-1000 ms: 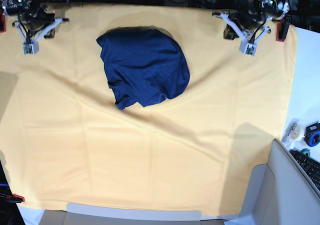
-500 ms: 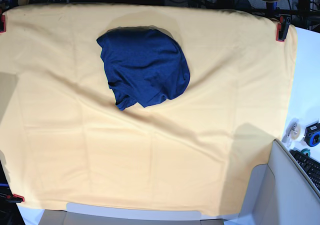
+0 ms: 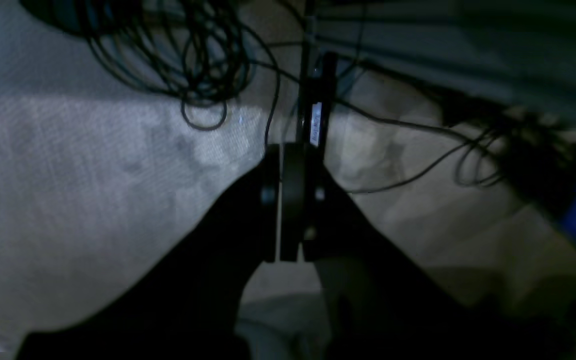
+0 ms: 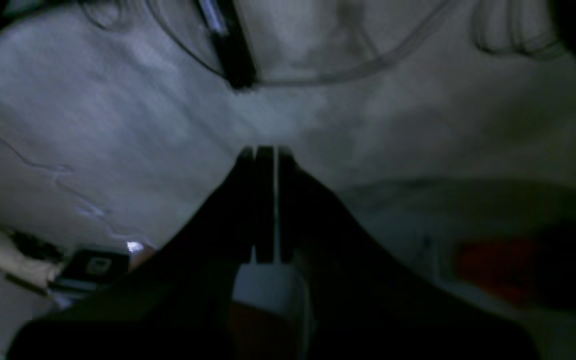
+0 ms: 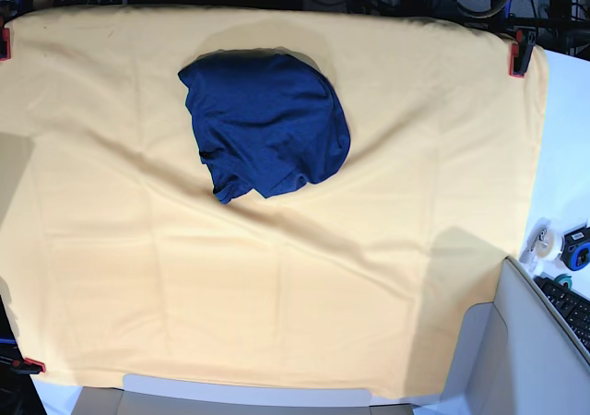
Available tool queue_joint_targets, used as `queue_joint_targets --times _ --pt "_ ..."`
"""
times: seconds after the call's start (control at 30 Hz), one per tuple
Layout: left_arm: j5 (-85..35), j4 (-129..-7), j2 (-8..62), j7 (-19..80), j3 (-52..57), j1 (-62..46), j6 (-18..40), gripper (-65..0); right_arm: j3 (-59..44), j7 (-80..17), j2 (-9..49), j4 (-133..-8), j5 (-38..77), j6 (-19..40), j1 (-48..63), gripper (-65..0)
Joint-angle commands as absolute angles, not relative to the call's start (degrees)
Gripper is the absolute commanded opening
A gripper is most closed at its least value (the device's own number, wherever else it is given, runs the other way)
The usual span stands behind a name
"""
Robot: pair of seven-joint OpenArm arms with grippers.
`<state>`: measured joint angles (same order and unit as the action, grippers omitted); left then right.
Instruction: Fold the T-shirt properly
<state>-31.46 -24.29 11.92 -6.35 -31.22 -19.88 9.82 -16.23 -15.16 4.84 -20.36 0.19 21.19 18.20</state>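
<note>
The dark navy T-shirt (image 5: 267,122) lies bunched in a rounded heap on the yellow table cloth (image 5: 277,277), toward the far middle of the table. Neither arm shows in the base view. In the left wrist view my left gripper (image 3: 288,200) is shut with nothing in it, facing a grey floor and cables. In the right wrist view my right gripper (image 4: 264,200) is shut and empty, also facing grey floor off the table. The shirt shows in neither wrist view.
Red clamps (image 5: 518,57) hold the cloth at the corners. A keyboard (image 5: 572,306) and tape rolls (image 5: 546,242) lie at the right edge, beside a grey box (image 5: 525,360). Cables (image 3: 188,60) hang behind the table.
Both arms stood at the table's far corners a second ago and have pulled back out of the base view. The shirt has not moved.
</note>
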Motion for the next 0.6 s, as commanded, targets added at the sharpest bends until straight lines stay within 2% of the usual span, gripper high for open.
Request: queue_joint_targets --times 0.0,0.1,0.2,0.23,0.43,0.5,0.57 --pt "-31.60 -20.09 11.47 -11.12 -33.71 -18.07 9.80 -65.0 -15.52 -11.38 4.26 -16.22 -0.40 18.86 16.40 -65.0" --pt "-31.60 -13.76 9.01 -16.84 -41.27 -14.02 9.71 -65.0 -15.34 -1.80 3.12 -9.45 -3.65 8.75 12.35 -65.0" --pt "-31.60 -10.15 6.64 -15.34 -44.70 -10.95 9.63 -65.0 -15.34 -0.13 0.57 -9.10 -6.81 -0.40 10.15 -65.0" --pt "-31.60 -9.63 6.02 -14.99 -44.70 -10.24 9.63 -65.0 -15.34 -0.13 0.04 -9.10 -7.43 -1.80 9.19 -65.0" --pt "-31.60 -9.27 4.09 -14.55 -41.54 -8.75 9.10 -65.0 -15.34 -0.13 -2.42 -9.01 -7.87 -2.15 6.02 -65.0" --pt "-31.60 -9.27 3.38 -14.55 -39.60 -8.75 4.79 -65.0 -15.34 -0.13 -2.51 -9.01 -7.87 -2.15 6.02 -65.0" --pt "-31.60 -9.27 3.21 -15.08 -37.58 -8.75 -2.59 -65.0 -15.34 -0.13 -2.51 -9.01 -7.87 -2.15 5.49 -65.0"
